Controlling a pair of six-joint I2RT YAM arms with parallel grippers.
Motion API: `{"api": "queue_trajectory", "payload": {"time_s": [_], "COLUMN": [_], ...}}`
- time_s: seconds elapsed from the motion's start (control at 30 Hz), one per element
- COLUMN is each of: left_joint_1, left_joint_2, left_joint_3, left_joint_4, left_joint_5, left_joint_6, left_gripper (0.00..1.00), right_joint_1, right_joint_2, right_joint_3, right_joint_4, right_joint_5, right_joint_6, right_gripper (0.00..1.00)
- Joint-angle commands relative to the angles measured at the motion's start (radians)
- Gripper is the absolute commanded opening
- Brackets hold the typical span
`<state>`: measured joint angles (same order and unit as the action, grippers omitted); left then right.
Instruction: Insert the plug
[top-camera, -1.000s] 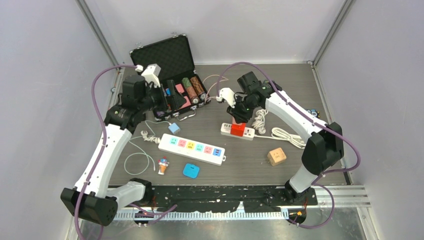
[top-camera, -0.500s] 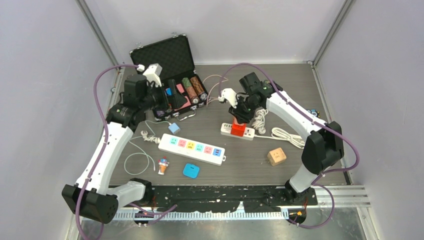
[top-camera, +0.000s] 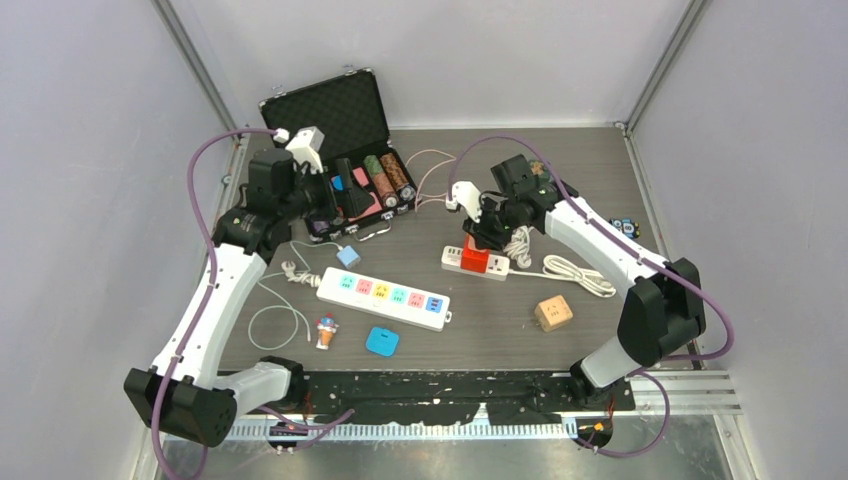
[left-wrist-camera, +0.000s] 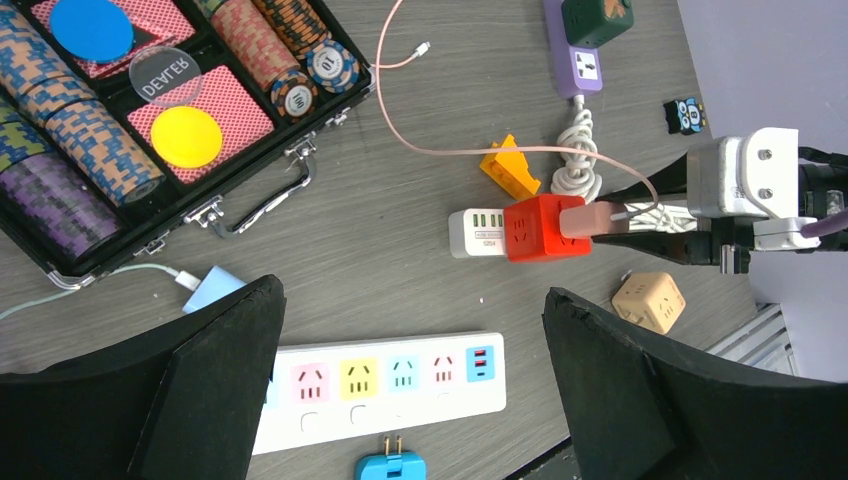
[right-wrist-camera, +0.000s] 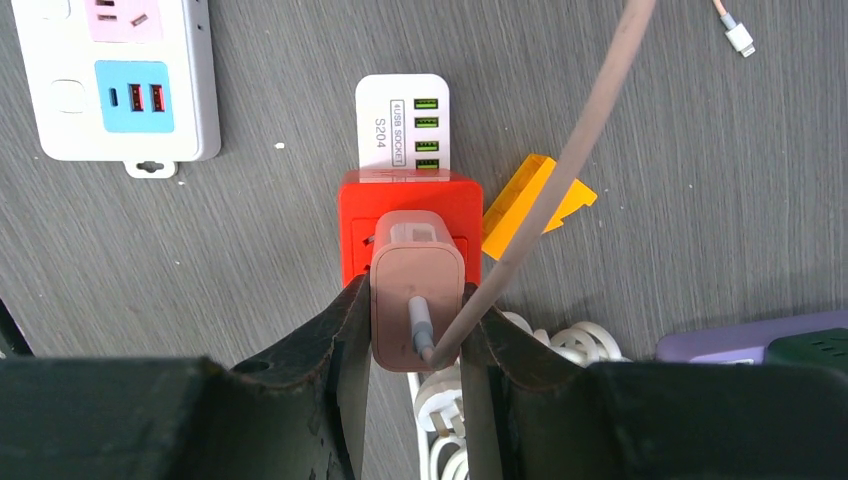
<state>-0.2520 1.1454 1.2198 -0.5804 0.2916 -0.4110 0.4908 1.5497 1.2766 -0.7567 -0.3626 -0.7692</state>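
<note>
Okay, my right gripper (right-wrist-camera: 418, 310) is pinched on the pink plug's (right-wrist-camera: 417, 262) flat sides, at the red cube socket (right-wrist-camera: 410, 192). It looks light, rigid and slick. The cable (right-wrist-camera: 560, 170) may tug, so grip the body. Left gripper (left-wrist-camera: 410, 315) gapes wide, empty.

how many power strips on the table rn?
3: long white strip near the front, small white USB strip under the red cube, purple strip beyond it. Others may be hidden.
</note>
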Motion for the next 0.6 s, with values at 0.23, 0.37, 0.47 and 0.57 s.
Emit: {"api": "queue_trajectory", "payload": {"time_s": [0.23, 0.37, 0.47, 0.57], "left_joint_1": [0.010, 0.011, 0.011, 0.013], "left_joint_2": [-0.008, -0.011, -0.014, -0.018], "left_joint_3": [-0.002, -0.005, -0.008, -0.010], "left_joint_4": [0.039, 0.038, 0.037, 0.037], "left_joint_5": [0.018, 0.020, 0.019, 0.018], "left_joint_6": [0.004, 0.004, 0.005, 0.005], "left_gripper": [1.00, 1.00, 1.00, 1.00], "right_joint_1": [-0.004, -0.006, -0.006, -0.006], "right_joint_2": [0.014, 0.048, 0.078, 0.078], "right_joint_3": [-0.073, -0.043, -0.025, -0.045], "right_joint_4": [-0.031, -0.085, -0.124, -0.108], "right_joint_5": [-0.045, -0.052, -0.057, -0.030], "right_joint_6": [-0.034, -0.054, -0.060, -0.055], "right_gripper": [0.05, 0.05, 0.05, 0.05]}}
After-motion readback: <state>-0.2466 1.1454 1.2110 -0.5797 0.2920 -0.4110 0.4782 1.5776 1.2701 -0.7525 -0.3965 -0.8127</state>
